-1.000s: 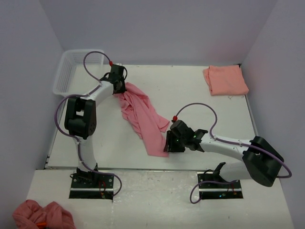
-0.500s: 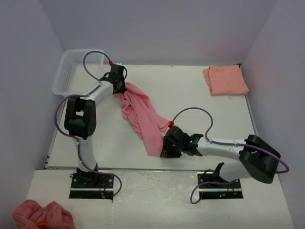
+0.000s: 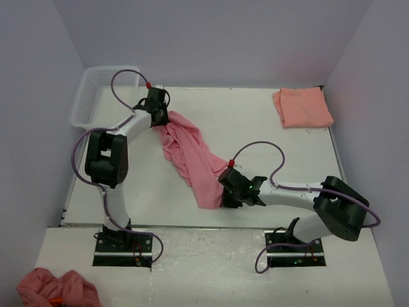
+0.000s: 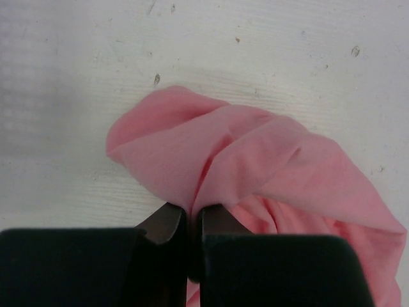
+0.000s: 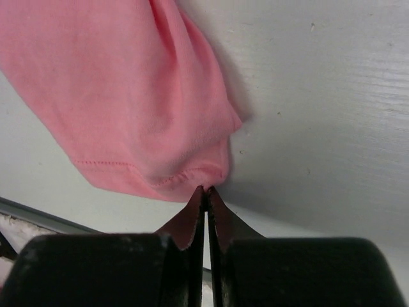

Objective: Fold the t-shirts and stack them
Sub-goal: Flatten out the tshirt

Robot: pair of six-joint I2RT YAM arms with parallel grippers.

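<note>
Two t-shirts lie on the white table (image 3: 262, 144), well apart. The rose-pink t-shirt (image 3: 189, 157) is drawn out in one long, rumpled diagonal band from the far left towards the near middle, with a gripper at each end. The salmon-orange t-shirt (image 3: 303, 107) sits folded into one flat, roughly square packet at the far right corner, touched by neither arm. The left gripper (image 4: 192, 214) is at the far end of the pink band. Its two fingers are pressed together on a bunched fold of the fabric, which bulges out past the fingertips onto the table. The right gripper (image 5: 204, 190) is low at the near end, by the stitched hem. Its two fingers are also pressed together, with only a hairline slit between them, and their tips meet right at the hem's corner. The cloth is caught between them. One white slatted basket (image 3: 85, 96) stands at the far left corner, beside the left arm's purple cable. One more heap of pink cloth (image 3: 56, 289) lies off the table, on the near ledge at the left, in front of the left arm's base.
</note>
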